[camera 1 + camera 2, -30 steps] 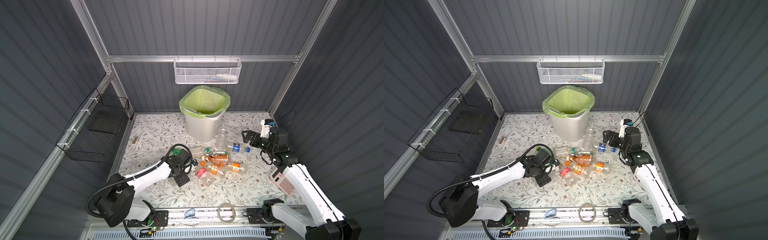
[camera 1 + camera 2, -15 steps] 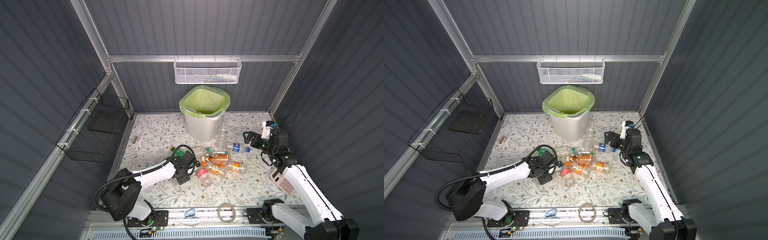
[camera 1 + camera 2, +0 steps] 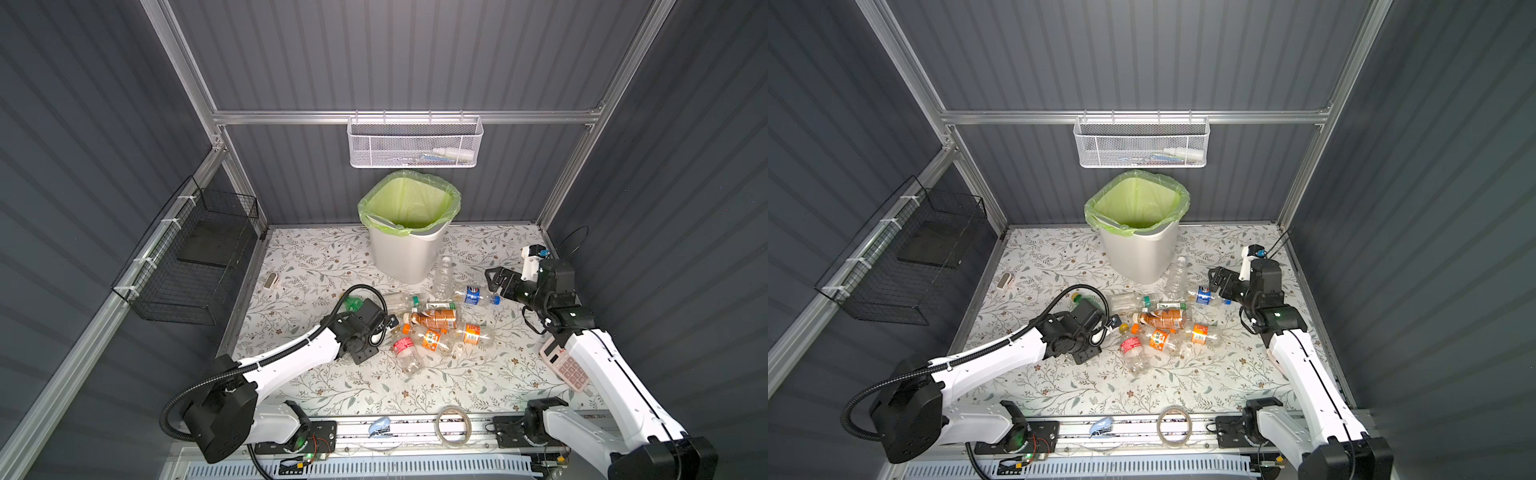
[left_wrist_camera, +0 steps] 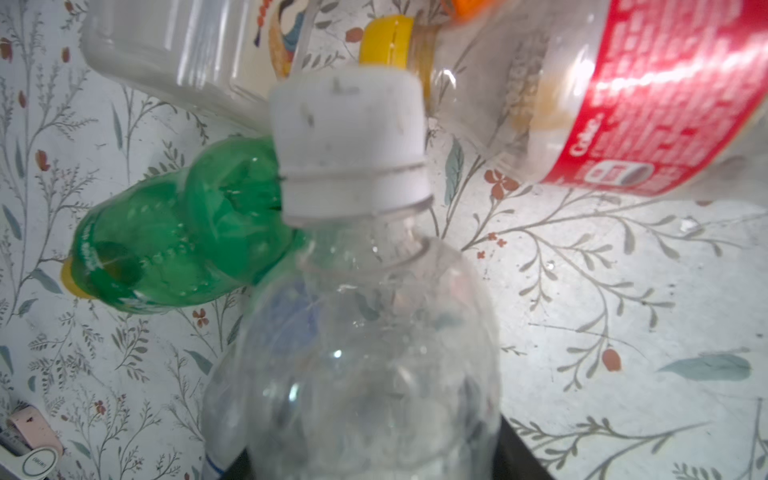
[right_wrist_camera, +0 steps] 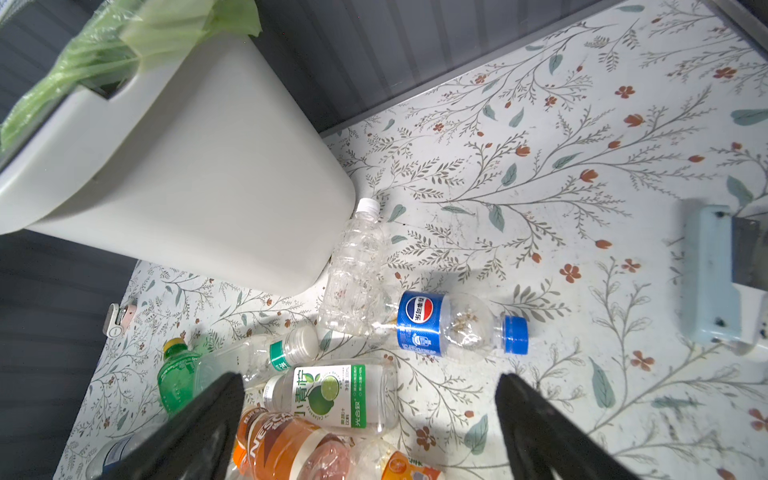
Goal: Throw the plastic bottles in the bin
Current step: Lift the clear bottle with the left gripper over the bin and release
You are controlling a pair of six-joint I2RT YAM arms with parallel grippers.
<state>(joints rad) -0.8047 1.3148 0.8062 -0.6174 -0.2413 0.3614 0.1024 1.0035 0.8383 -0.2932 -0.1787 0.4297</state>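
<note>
Several plastic bottles lie in a heap mid-floor. My left gripper (image 3: 384, 326) (image 4: 374, 457) is shut on a clear white-capped bottle (image 4: 357, 332) at the heap's left edge. A green bottle (image 3: 353, 302) (image 4: 174, 245) lies just behind it and a red-label bottle (image 3: 403, 347) (image 4: 648, 104) beside it. My right gripper (image 3: 494, 282) (image 5: 370, 415) hangs open and empty above a blue-label bottle (image 3: 473, 296) (image 5: 440, 324). A bare clear bottle (image 3: 444, 272) (image 5: 353, 270) touches the bin (image 3: 409, 253) (image 5: 187, 166), white with a green liner, at the back. A brown bottle (image 3: 434, 319) lies mid-heap.
A white mesh basket (image 3: 413, 143) hangs on the back wall above the bin, and a black wire basket (image 3: 195, 257) on the left wall. A calculator (image 3: 565, 368) lies under the right arm. A tape roll (image 3: 453, 426) and a blue clip (image 3: 378, 427) sit on the front rail.
My left gripper has closed on the clear white-capped bottle. My right gripper has dropped slightly toward the blue-label bottle, still open.
</note>
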